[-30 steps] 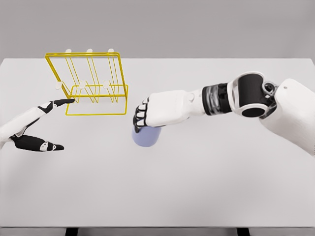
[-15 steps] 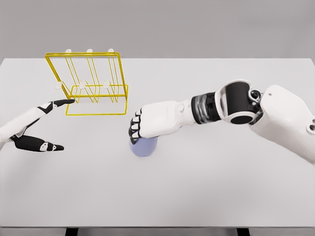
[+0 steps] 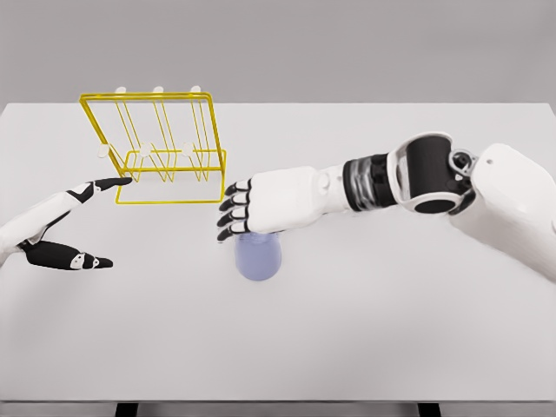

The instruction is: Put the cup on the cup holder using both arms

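1. Cup (image 3: 259,257): stands on the table (image 3: 391,330), under the right hand.
2. Right hand (image 3: 252,208): fingers extended above the cup; contact uncertain.
3. Left hand (image 3: 61,228): fingers spread (ready to steady the holder).
4. Cup holder (image 3: 161,148): farthest, awaiting the cup.

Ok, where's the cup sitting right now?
In the head view the cup stands on the table near its middle, directly under the right hand, in front and right of the yellow cup holder.
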{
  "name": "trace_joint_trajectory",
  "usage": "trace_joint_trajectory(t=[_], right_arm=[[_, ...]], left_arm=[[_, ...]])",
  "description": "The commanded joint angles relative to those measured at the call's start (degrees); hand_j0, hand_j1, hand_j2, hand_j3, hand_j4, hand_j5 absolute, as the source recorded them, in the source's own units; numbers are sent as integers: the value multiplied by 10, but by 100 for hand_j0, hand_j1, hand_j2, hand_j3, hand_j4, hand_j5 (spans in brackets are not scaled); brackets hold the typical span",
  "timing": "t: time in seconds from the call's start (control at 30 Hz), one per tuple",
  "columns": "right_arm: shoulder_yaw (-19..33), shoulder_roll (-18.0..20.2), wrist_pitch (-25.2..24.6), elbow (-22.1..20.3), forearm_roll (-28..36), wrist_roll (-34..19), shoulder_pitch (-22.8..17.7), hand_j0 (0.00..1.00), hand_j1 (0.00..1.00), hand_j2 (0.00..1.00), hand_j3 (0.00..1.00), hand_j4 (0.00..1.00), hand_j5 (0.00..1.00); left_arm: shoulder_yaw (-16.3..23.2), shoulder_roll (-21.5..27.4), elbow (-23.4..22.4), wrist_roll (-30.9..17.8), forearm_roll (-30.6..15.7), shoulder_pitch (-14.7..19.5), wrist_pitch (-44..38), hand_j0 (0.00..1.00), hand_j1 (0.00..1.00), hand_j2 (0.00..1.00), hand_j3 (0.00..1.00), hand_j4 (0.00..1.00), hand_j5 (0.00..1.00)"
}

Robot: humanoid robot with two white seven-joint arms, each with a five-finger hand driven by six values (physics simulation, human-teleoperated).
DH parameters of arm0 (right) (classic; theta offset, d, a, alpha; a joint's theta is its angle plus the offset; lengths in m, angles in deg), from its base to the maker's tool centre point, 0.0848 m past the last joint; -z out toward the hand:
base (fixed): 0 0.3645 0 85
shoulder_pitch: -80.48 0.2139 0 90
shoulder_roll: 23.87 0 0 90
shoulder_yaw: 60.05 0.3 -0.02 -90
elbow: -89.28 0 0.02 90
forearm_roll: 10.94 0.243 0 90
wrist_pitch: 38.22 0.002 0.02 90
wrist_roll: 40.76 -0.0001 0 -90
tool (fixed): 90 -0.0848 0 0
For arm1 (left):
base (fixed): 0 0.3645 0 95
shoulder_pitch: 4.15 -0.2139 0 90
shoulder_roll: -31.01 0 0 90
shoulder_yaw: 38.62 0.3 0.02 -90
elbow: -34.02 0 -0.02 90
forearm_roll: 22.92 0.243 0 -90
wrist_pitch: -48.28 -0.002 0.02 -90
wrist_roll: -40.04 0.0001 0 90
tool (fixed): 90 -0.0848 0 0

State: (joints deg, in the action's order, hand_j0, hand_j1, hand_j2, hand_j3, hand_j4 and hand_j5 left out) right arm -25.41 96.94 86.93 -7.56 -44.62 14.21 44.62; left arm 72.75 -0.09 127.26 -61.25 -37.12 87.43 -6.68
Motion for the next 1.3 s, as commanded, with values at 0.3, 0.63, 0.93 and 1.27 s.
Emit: trace_joint_trajectory(t=[0.3,0.63,0.93,1.27], right_arm=[[459,69,-2,-4,58,0,-236,100,100,100,100,100,100],[713,17,-2,-4,58,0,-516,100,100,100,100,100,100],[721,-37,-2,-9,57,0,-531,100,100,100,100,100,100],[719,-31,-2,-18,55,0,-551,100,100,100,100,100,100]], left_arm=[[-60,-4,0,-27,46,-1,0,100,100,100,100,100,100],[-180,-22,-3,-43,221,39,0,100,100,100,100,100,100],[-119,2,25,-86,247,162,0,100,100,100,100,100,100],[211,-4,42,-105,214,408,0,100,100,100,100,100,100]])
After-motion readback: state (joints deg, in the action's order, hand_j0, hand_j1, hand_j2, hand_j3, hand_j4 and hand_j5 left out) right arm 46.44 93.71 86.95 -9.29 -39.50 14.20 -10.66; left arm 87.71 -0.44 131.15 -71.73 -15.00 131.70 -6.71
